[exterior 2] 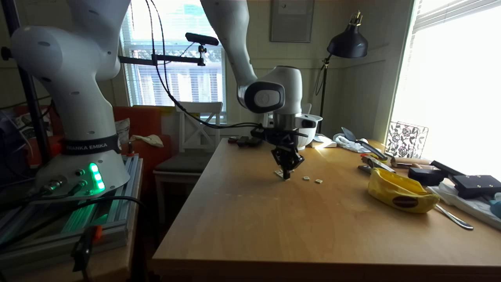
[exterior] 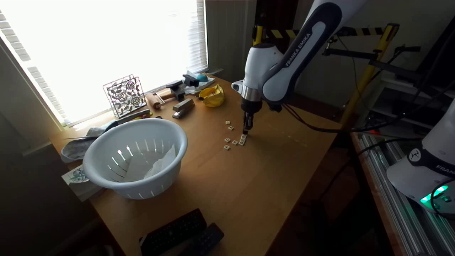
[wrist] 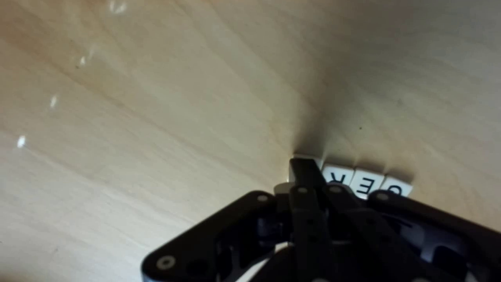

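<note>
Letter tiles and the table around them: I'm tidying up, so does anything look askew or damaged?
In the wrist view, the tiles, partly hidden by the pincer, look slightly out of line rather than flush. Pale specks dot the table; scuffs or spill, I can't tell.

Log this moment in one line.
Fingers: shut, at end tile; next in row: R tile, E tile; nearby: loose tiles; colander: on table

**Black gripper (exterior: 246, 131), cream-white tiles (wrist: 366, 182), brown tabletop (wrist: 156, 117)**

The tiles carry black letters, and the tabletop shows wood grain. The colander (exterior: 156, 183) is of pale bluish white. The pouch (exterior 2: 390, 193) is yellow with a dark oval; the openwork stand (exterior: 122, 96) has a pattern of roses.
</note>
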Controlling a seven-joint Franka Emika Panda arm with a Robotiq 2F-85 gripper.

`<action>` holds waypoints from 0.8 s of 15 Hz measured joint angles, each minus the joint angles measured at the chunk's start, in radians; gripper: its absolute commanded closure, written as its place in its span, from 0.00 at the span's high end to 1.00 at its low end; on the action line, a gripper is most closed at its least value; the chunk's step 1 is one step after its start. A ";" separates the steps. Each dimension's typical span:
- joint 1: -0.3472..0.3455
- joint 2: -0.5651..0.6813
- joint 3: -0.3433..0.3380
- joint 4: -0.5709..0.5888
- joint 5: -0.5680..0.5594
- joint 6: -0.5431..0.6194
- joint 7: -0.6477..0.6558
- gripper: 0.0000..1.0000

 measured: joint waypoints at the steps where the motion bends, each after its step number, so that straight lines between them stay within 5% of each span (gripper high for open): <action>1: 0.001 0.001 0.000 0.002 0.000 0.000 0.004 0.00; 12: 0.002 0.005 -0.001 0.008 0.000 0.000 0.013 0.00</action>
